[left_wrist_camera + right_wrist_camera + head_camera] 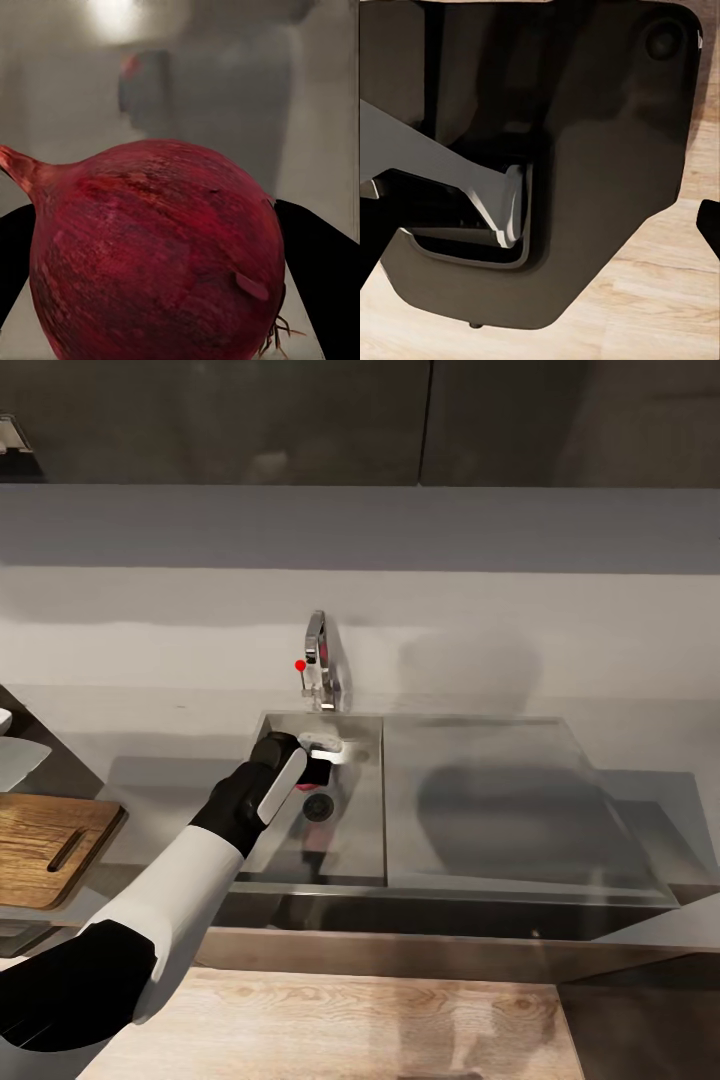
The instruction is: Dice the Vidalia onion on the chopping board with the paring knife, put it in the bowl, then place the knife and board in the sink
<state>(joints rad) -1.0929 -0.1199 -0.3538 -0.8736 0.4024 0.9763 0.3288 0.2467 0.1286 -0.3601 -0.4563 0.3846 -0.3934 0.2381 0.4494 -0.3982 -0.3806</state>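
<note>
Fingers of my left gripper (161,247) clamp the round dark-red Vidalia onion (157,247) inside the grey steel sink (350,850); I should lift straight up, clearing the rim, toward the brown wooden chopping board (45,845).

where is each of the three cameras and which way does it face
Head view: on the robot's head, looking forward and down at the sink, tap and board; the left arm reaches into the basin with its left gripper.
Left wrist view: near the left gripper, looking along its fingers at the onion between them.
Right wrist view: on the right arm, facing the robot's own dark body panel over wood floor.
Shared: head and left wrist views both look into the sink basin.
</note>
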